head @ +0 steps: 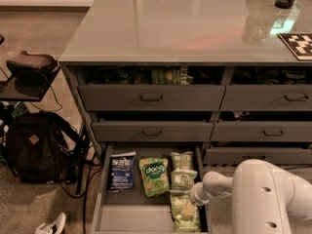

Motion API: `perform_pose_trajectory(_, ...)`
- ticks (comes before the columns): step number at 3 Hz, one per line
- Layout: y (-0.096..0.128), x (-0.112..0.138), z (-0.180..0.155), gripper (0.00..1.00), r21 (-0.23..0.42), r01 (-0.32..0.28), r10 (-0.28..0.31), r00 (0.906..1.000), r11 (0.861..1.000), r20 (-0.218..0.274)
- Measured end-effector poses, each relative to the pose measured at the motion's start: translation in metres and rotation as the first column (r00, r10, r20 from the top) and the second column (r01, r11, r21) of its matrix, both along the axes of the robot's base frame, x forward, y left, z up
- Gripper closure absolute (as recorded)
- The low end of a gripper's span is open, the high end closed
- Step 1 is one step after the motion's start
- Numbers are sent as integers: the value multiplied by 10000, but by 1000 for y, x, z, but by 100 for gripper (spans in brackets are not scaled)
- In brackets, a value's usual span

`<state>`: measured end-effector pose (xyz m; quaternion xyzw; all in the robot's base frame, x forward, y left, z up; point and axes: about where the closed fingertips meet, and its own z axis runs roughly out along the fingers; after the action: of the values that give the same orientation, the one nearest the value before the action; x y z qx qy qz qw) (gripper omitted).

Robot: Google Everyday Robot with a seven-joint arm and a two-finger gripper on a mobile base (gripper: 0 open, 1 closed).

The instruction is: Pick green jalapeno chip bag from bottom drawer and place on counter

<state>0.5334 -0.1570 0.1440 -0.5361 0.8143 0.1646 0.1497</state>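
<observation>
The bottom drawer [141,214] is seen pulled out beneath the desk [161,28], with its flat grey floor bare towards the front. Five bags are laid in it. At the left a blue chip bag [121,172] is placed, and just beside it a brighter green "dang" bag [154,175]. To the right of these, three olive-green jalapeno bags are set in a column along the drawer's right wall: the rear olive bag [182,160], the middle olive bag [184,178] and the front olive bag [184,211], each overlapping or touching the next.

The white arm [268,199] is seen at the lower right, reaching leftward over the drawer's right edge. The claw [196,197] is held at the end of it, just beside the seam between the middle and front olive bags; it appears to touch them, though contact cannot be confirmed from this angle. Whether the claw is spread or pressed together cannot be told, since it is turned away and partly hidden by the wrist.

None of the olive bags is lifted; all are lying in the drawer, well below the desk top. On the glossy desk a dark container [256,21] and a checkered board [297,45] are seen at the far right. A dark backpack [34,147] is stood on the carpet to the left of the drawers.
</observation>
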Motion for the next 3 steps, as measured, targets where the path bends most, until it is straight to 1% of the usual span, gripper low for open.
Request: perform_pose_trajectory(3,0,0,0,89,1,0,0,10000,10000,-1)
